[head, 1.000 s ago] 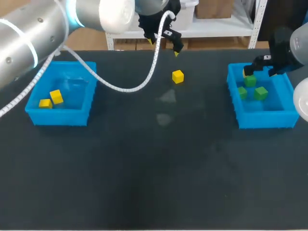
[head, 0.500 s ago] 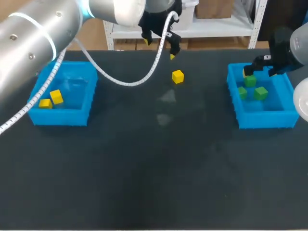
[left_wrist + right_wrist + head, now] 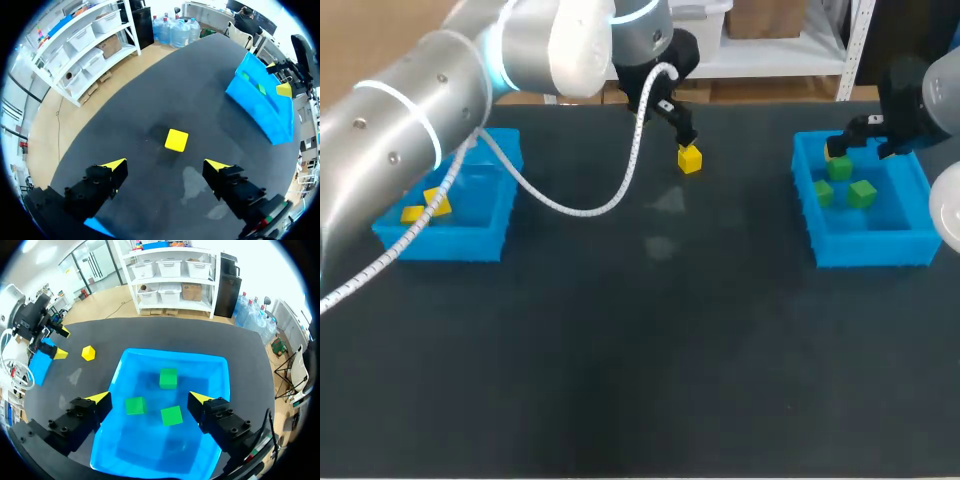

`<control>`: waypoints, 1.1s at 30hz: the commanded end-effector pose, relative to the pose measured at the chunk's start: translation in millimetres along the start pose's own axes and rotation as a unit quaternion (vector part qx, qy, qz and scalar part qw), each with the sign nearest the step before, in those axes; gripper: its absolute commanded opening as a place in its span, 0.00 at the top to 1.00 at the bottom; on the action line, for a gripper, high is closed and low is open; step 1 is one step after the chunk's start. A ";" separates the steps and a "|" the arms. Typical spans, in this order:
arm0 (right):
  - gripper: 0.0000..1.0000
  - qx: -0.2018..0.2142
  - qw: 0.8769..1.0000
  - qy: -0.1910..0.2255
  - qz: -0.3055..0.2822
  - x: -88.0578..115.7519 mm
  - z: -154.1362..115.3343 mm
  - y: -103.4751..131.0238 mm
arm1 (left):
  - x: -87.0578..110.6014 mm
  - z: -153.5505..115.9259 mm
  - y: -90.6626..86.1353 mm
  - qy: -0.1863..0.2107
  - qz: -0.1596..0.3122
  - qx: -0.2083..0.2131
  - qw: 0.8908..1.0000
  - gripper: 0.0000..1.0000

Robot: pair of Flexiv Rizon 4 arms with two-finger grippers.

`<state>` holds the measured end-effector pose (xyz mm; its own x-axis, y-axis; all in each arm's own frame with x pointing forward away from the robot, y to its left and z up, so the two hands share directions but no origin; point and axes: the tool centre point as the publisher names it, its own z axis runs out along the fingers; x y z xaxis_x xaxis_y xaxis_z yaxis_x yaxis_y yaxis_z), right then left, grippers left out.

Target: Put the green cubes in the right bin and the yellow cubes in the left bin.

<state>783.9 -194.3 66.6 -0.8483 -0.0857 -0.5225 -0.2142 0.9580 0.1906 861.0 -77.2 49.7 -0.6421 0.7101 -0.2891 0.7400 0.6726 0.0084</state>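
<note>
Your L gripper is coming almost straight down vs 1 s ago and is now hanging right over the loose yellow cube; the R arm isn't shifting at all. Going L to R: the left bin is sitting on the table's L side w/ a pair of yellow cubes lying inside, partly behind your L arm's cable. Near the far-middle edge, the loose yellow cube is resting flat on the table, just ahead of the L fingers, which are standing wide apart and not touching it. On the R side, the right bin is holding three green cubes, all apart from each other. Your R gripper is hovering over that bin's far end, fingers spread wide, gripping nothing.
</note>
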 end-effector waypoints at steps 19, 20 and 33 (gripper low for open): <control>0.00 0.004 1.000 -0.002 0.001 2.0 -1.9 1.5 | -36.4 64.1 -8.4 0.037 0.041 0.032 0.998 0.00; 0.00 0.004 1.000 -0.002 0.001 2.0 -1.9 1.5 | -37.1 67.4 -9.2 0.041 0.042 0.031 0.998 0.00; 0.00 0.004 1.000 -0.002 0.001 2.0 -1.9 1.5 | -34.3 88.5 -14.4 0.042 0.057 -0.025 0.997 1.00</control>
<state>783.9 -194.3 66.6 -0.8483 -0.0857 -0.5225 -0.2141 0.9580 0.1906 879.2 -121.7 -22.2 -0.5407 0.7782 -0.3194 0.8041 0.5897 0.0755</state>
